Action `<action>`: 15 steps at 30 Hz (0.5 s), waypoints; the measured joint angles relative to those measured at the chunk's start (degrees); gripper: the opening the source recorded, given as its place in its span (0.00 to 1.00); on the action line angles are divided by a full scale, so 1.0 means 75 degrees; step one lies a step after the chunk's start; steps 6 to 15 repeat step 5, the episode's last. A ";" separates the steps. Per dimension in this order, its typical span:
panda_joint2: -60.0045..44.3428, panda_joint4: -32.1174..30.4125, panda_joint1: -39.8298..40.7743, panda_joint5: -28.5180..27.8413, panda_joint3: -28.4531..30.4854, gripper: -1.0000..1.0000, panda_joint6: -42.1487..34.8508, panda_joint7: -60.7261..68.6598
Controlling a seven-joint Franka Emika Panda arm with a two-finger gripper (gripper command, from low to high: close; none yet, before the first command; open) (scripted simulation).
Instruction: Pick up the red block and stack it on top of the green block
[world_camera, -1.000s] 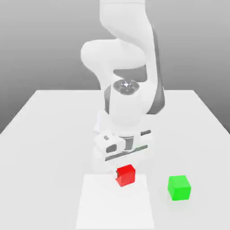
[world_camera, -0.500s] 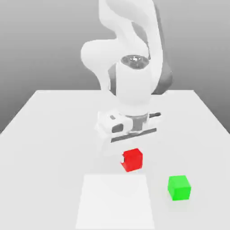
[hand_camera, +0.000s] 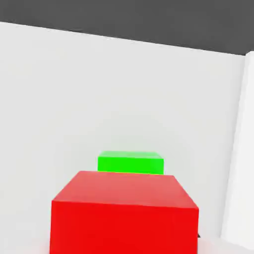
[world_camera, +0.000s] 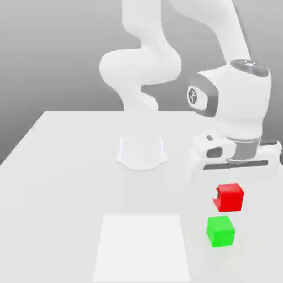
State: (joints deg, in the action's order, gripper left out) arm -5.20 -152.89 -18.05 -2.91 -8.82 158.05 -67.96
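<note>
Red block (world_camera: pixel 230 197), a small matte bright red cube, hangs clear of the white worktop (world_camera: pixel 61 166), clamped in the gripper (world_camera: pixel 228 190) of the white robot arm (world_camera: pixel 232 105). Going left to right in the exterior view: a paler square patch (world_camera: pixel 141 246) on the worktop at about 6 o'clock, the arm's round base (world_camera: pixel 141 153) near the centre, then at 4 o'clock the held cube just above the small matte bright green cube (world_camera: pixel 221 230), not touching it. In the hand view the red cube (hand_camera: pixel 124 213) looms near, the green block (hand_camera: pixel 131 162) beyond it.

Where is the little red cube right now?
In the exterior view, the small matte red cube hangs held in the end effector off the white table, on that view's right, just above the small matte green cube.
</note>
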 joint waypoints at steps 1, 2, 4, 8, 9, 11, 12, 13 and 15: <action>-0.0261 0.0015 -0.0024 -0.0111 0.0051 0.00 0.0242 -0.0088; -0.0503 0.0025 -0.0053 -0.0191 0.0097 1.00 0.0472 -0.0148; -0.0503 0.0025 -0.0053 -0.0191 0.0097 1.00 0.0472 -0.0148; -0.0503 0.0025 -0.0053 -0.0191 0.0097 1.00 0.0472 -0.0148; -0.0503 0.0025 -0.0053 -0.0191 0.0097 1.00 0.0472 -0.0148; -0.0503 0.0025 -0.0053 -0.0191 0.0097 1.00 0.0472 -0.0148; -0.0503 0.0025 -0.0053 -0.0191 0.0097 1.00 0.0472 -0.0148; -0.0503 0.0025 -0.0053 -0.0191 0.0097 1.00 0.0472 -0.0148; -0.0503 0.0025 -0.0053 -0.0191 0.0097 1.00 0.0472 -0.0148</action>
